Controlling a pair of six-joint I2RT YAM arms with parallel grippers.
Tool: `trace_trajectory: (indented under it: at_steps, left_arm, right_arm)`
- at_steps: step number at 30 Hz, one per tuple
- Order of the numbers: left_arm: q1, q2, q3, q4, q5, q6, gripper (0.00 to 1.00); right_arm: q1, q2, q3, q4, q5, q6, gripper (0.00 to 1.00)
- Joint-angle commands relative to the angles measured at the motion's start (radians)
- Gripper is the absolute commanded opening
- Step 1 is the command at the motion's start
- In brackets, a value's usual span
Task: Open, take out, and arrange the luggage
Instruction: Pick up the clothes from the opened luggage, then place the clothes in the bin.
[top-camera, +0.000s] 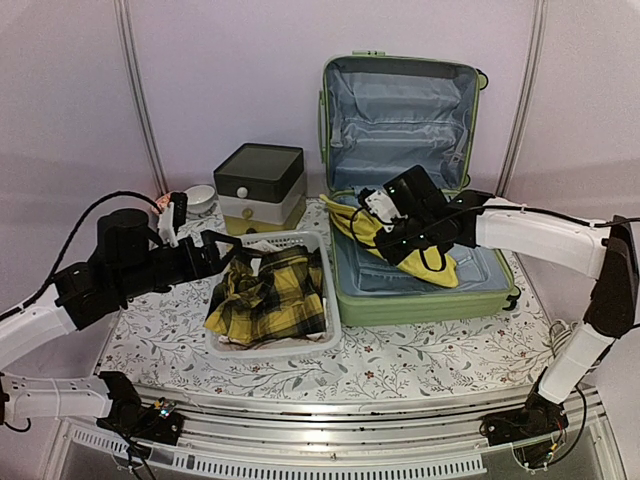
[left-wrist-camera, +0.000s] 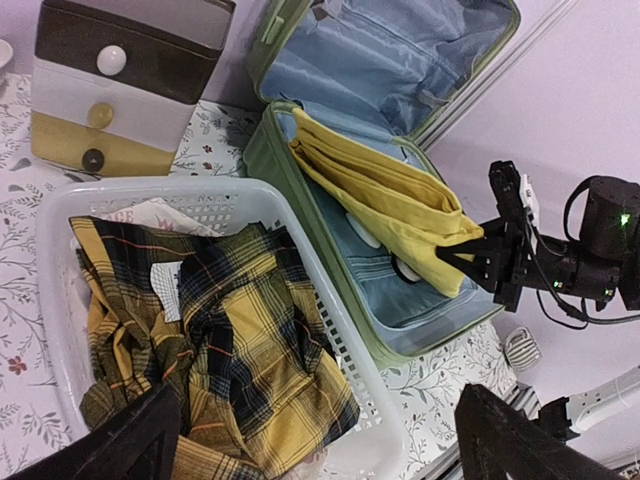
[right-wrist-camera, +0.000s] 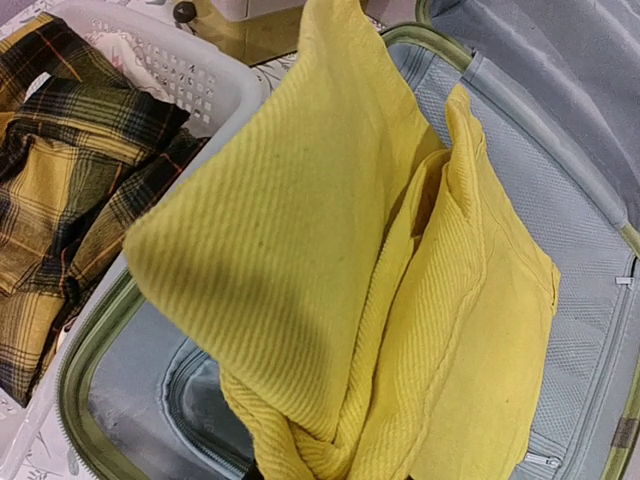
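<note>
The luggage (top-camera: 420, 305) lies open on the table, its light-green lid upright and the pale blue lining showing. A yellow knitted garment (top-camera: 350, 222) lies across its lower half. My right gripper (top-camera: 400, 245) is shut on that garment's near end, and the cloth (right-wrist-camera: 330, 250) bunches up at the jaws and hides the fingers in the right wrist view. My left gripper (left-wrist-camera: 320, 450) stands wide open, with nothing between its fingers, over the left side of the white mesh basket (left-wrist-camera: 50, 260). A yellow-and-black plaid shirt (left-wrist-camera: 230, 340) lies crumpled in the basket.
The basket (top-camera: 275, 350) sits against the luggage's left wall. A white-and-yellow drawer box (top-camera: 260, 183) with a dark lid stands behind it, with a small white bowl (top-camera: 200, 197) to its left. A floral cloth covers the table, and purple walls close in the back.
</note>
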Motion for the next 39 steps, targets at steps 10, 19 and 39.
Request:
trace_trajectory:
  at_steps: [10, 19, 39]
  left_arm:
    - [0.045, 0.048, -0.042, 0.088, 0.152, -0.093, 0.98]
    - [0.088, 0.044, -0.059, 0.011, 0.119, -0.137, 0.98]
    - [0.150, 0.251, -0.118, -0.056, 0.243, -0.073, 0.34]
  right_arm:
    - [0.086, 0.019, 0.219, -0.071, -0.181, 0.073, 0.03]
    - [0.187, 0.112, 0.338, -0.111, -0.134, 0.098, 0.03]
    - [0.286, 0.207, 0.432, -0.010, -0.131, 0.244, 0.04]
